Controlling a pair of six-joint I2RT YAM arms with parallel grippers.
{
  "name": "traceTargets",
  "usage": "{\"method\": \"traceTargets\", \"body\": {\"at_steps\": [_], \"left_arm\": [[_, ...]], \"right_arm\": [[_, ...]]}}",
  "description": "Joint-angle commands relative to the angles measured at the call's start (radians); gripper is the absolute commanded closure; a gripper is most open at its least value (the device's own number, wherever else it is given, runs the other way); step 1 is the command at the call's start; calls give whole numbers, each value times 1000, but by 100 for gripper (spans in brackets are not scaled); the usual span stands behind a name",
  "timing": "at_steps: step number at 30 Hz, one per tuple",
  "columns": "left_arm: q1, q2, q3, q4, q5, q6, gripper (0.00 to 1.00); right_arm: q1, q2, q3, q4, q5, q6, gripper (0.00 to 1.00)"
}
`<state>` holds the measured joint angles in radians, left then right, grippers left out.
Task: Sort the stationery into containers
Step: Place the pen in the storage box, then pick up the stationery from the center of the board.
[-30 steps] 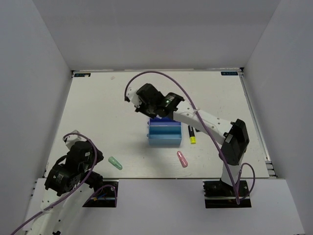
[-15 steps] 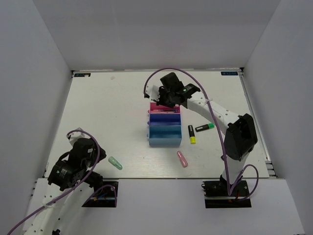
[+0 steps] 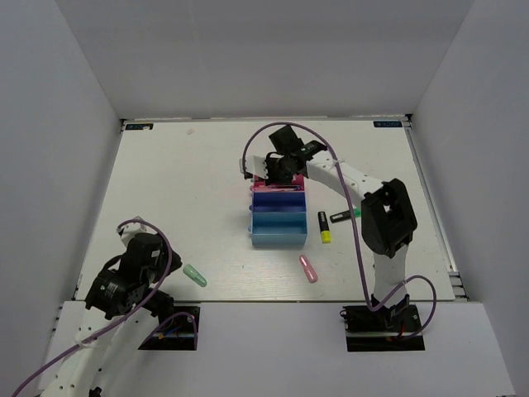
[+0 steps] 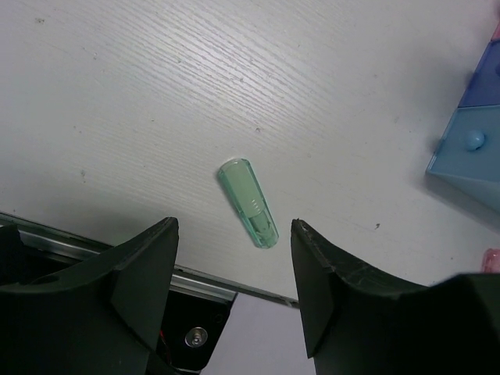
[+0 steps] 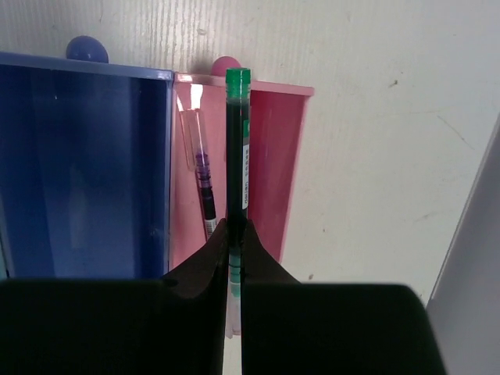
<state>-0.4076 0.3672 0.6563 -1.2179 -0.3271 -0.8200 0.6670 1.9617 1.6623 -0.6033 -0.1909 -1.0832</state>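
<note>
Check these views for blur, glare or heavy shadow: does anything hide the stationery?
Top external: even, soft light, faint shadows, but detail is small. Left wrist: mint-green stick and table grain sharp; the left gripper dark and featureless. Right wrist: green-tipped pen sharp, pale reflections on the dark blue tray wall, the right gripper a black underexposed mass.

Nothing legible — small print on the green-capped pen [image 5: 237, 156] is blurred.

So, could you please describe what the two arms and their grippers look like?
The left arm and right arm have white links, black joint housings and a looping purple cable each. The left gripper and right gripper are matte black and wedge-shaped.
</note>
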Motion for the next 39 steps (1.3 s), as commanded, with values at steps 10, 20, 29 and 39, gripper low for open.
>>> {"method": "traceTargets", "body": {"at_steps": [10,20,29,39], "left_arm": [[4,19,-21,32,40,-7,30],[4,105,2,-17,66,-25,31],[3,257,-23,-51,131,-85,61],[-62,458,-101,119,180,-330,37]], "right_arm": [[-18,94,119,-84,15,-35,69],[-27,40,102,-65,-10,35,58],[-59,-237,-36,148,80,836,100],[-107,-484,-318,31,-128,1013,50]]}}
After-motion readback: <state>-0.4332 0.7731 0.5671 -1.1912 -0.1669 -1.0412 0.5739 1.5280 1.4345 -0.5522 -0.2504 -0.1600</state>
